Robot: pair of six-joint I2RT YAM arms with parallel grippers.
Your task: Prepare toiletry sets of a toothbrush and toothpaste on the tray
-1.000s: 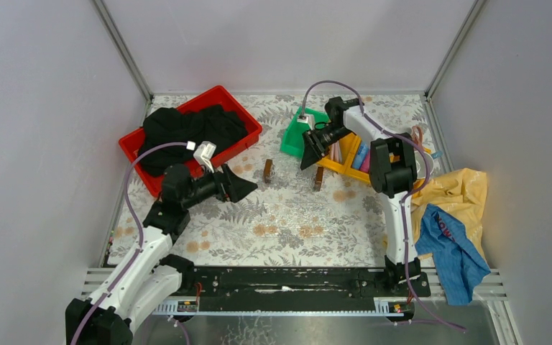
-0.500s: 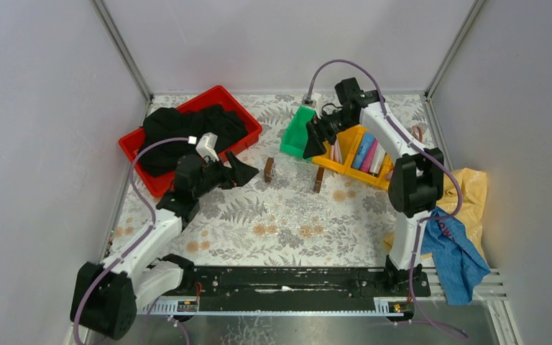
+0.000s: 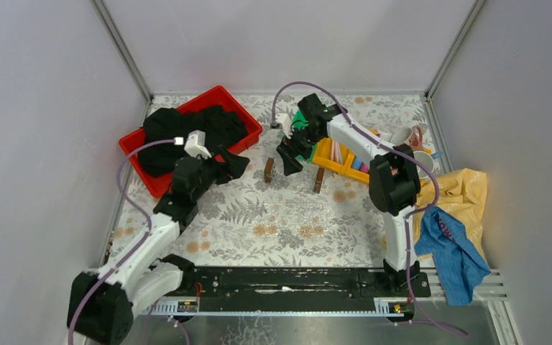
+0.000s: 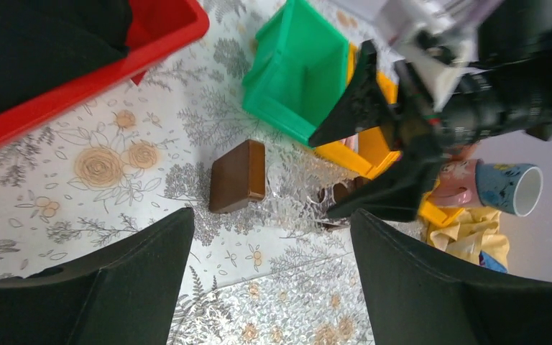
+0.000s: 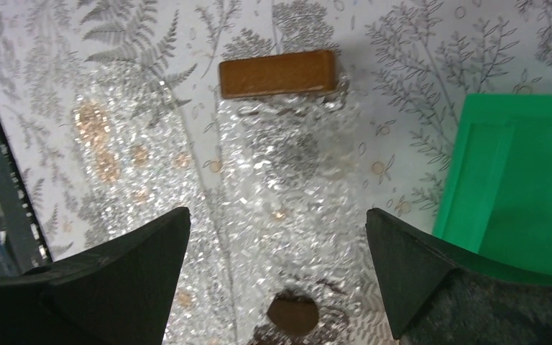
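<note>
The tray [image 3: 295, 180] is a clear, bubbly sheet with a brown wooden handle [image 3: 268, 169] at each end; it also shows in the right wrist view [image 5: 280, 165]. My right gripper [image 3: 287, 159] [image 5: 277, 215] hangs open just above it, with nothing between the fingers. My left gripper [image 3: 233, 164] [image 4: 272, 215] is open and empty, left of the tray and pointing at it. Pale toothbrush sticks [image 3: 336, 151] stand in the yellow bin [image 3: 330, 164]. The toothpaste is hidden behind my right arm. Mugs [image 3: 406, 135] [image 4: 503, 188] sit right of the bin.
A green bin [image 3: 298, 135] [image 4: 295, 65] [image 5: 517, 187] stands behind the tray, touching the yellow bin. A red bin [image 3: 248, 118] with black cloth [image 3: 187, 133] is at the back left. A yellow bag [image 3: 463, 190] and blue cloth [image 3: 449, 251] lie at the right edge.
My right arm moved slightly left above the tray, and its jaws opened wide. My left gripper edged slightly toward the back.
</note>
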